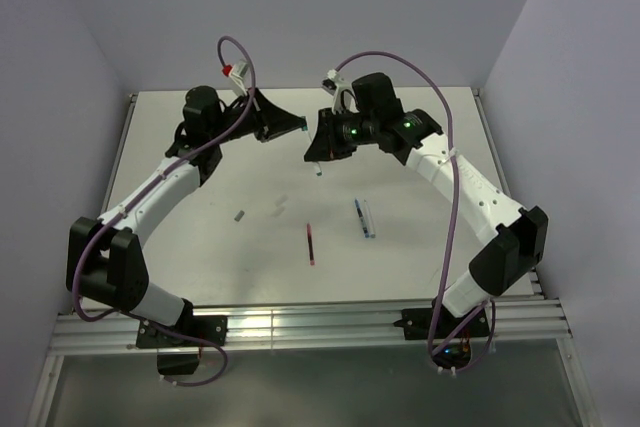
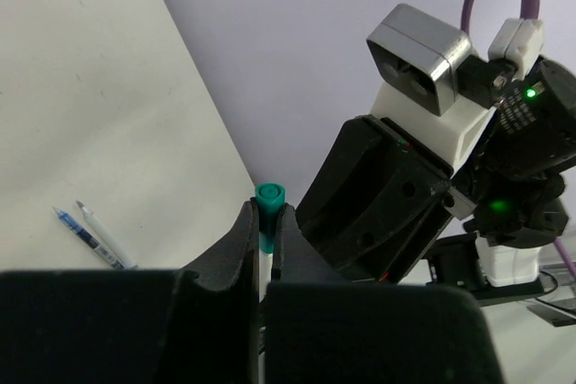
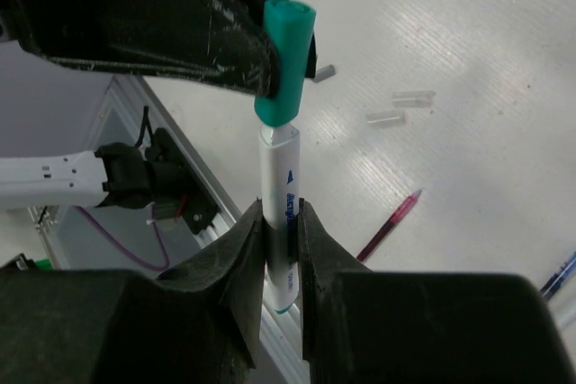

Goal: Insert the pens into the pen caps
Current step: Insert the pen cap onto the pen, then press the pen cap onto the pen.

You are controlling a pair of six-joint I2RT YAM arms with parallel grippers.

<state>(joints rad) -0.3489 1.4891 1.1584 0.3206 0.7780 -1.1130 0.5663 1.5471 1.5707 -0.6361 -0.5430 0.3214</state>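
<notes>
Left tool (image 2: pixel 267 227) clamps the teal cap (image 3: pixel 286 51), right tool (image 3: pixel 281 231) pinches the white pen (image 3: pixel 281 168), both up off the tabletop (image 3: pixel 468 60); we line them end to end so the pen pushes straight in, its end right at the cap's mouth.

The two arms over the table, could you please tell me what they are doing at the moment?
The right gripper is shut on a white pen, and the left gripper is shut on a teal cap. They meet in the air over the table, with the cap over the pen's tip; whether it is fully seated I cannot tell. A red pen and a blue pen lie on the table.
</notes>
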